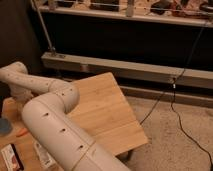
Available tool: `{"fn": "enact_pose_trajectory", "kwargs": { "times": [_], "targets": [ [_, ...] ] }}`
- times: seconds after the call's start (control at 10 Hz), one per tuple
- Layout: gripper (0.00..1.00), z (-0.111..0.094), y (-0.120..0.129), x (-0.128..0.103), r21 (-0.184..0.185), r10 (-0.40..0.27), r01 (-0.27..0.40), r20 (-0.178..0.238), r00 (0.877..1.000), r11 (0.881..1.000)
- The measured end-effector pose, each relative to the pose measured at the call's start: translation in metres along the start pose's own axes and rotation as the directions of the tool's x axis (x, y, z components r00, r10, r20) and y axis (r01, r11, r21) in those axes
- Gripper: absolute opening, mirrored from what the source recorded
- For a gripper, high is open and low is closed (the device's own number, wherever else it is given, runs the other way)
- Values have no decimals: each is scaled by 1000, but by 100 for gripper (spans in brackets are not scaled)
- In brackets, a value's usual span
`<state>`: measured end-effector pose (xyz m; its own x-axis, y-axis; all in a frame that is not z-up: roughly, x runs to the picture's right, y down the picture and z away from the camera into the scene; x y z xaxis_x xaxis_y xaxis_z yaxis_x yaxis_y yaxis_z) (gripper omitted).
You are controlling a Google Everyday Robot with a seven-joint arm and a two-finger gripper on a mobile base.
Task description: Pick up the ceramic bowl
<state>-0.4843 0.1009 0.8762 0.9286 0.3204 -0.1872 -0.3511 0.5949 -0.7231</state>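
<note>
Arm (pixel 55 125): thick white segmented limb with small dark slots, entering from the bottom edge, rising to an elbow near the middle left, then bending back toward the far left edge.

Gripper: cannot tell whether any of it is in view; the arm's far end is at the left, around the upper-left segment (pixel 15 75), and no gripper can be made out there. State of the fingers: cannot tell.

Desk (pixel 107 110): light bamboo-grain top, set at an angle, its right corner over the speckled floor (pixel 170 135).

Ceramic bowl: not identifiable; no red-orange round bowl shows, and the arm covers much of the desk's left part.

Other items, left of the arm: a blue rounded object (pixel 4 126) at the picture's edge; a small orange sliver (pixel 22 132); a flat dark packet (pixel 11 157); a white labelled packet (pixel 44 155) beside the arm.

Background: metal rail (pixel 130 70), black cable (pixel 175 105) trailing to the floor.
</note>
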Motion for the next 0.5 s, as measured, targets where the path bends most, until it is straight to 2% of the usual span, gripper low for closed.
{"fn": "enact_pose_trajectory", "kwargs": {
  "times": [0.1, 0.3, 0.4, 0.5],
  "targets": [
    [23, -13, -2, -2, 15, 5, -5, 14, 1000, 1000],
    [4, -61, -9, -6, 58, 24, -29, 88, 996, 998],
    [0, -104, -18, -1, 108, 36, -53, 152, 988, 993],
    [0, -128, -20, 7, 129, 48, -72, 179, 983, 989]
  ]
}}
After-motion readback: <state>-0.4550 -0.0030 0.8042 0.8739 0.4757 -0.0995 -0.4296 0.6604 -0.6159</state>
